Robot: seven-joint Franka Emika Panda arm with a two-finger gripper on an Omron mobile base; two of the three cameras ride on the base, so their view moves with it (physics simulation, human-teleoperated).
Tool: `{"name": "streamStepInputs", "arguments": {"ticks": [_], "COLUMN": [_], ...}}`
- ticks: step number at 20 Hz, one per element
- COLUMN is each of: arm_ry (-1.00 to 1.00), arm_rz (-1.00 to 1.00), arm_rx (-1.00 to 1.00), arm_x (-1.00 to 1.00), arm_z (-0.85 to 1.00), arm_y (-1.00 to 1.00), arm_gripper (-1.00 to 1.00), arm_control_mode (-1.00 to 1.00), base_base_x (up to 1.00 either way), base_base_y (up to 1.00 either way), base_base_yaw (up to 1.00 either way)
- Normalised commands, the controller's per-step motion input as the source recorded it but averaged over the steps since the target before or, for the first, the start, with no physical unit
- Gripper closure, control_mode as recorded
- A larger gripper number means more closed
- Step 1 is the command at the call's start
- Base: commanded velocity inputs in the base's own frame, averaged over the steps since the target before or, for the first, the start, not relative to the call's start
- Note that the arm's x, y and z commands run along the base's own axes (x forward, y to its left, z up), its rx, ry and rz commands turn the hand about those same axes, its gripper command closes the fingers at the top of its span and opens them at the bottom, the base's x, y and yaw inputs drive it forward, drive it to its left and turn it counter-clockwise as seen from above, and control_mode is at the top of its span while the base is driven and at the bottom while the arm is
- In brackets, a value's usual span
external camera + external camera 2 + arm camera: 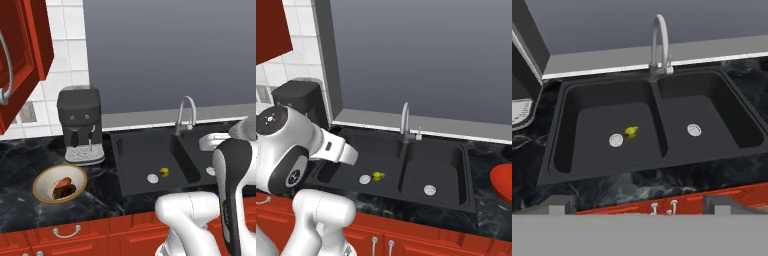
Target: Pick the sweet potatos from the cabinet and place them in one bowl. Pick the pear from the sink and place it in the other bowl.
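The yellow-green pear (164,172) (377,175) (631,131) lies in the left basin of the black sink (135,155) (446,160) (587,125), right beside a silver drain. Two sweet potatos (64,187), one reddish and one dark brown, rest in the cream bowl (39,181) on the counter left of the sink. The red cabinet (22,55) (271,30) hangs at the upper left. My gripper (639,205) hovers above the sink's front edge, looking down at both basins, open with nothing between its fingertips.
A dark coffee machine (80,122) (301,102) stands behind the bowl. The silver faucet (185,112) (404,122) (659,42) rises behind the divider. A red rounded thing (502,182) shows on the counter at the right. Red drawer fronts (65,235) run below.
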Motion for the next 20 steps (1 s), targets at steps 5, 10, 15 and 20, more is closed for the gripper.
{"name": "streamStepInputs", "arguments": {"ticks": [5,10,15,20], "arm_ry": [0.08,0.36,0.40,-0.04], "arm_rz": [-0.14,-0.10,-0.05,-0.12], "arm_rx": [0.02,0.07,0.08,0.07], "arm_x": [0.40,0.42,0.41,0.25], "arm_z": [-0.21,-0.35,-0.24,-0.57], "arm_y": [0.16,0.16,0.09,0.00], "arm_gripper": [-1.00,-1.00,-1.00,-1.00], "arm_control_mode": [-1.00,-1.00,-1.00,-1.00], "base_base_x": [0.00,0.00,0.00,0.00], "base_base_y": [0.00,0.00,0.00,0.00], "base_base_yaw": [0.00,0.00,0.00,0.00]}}
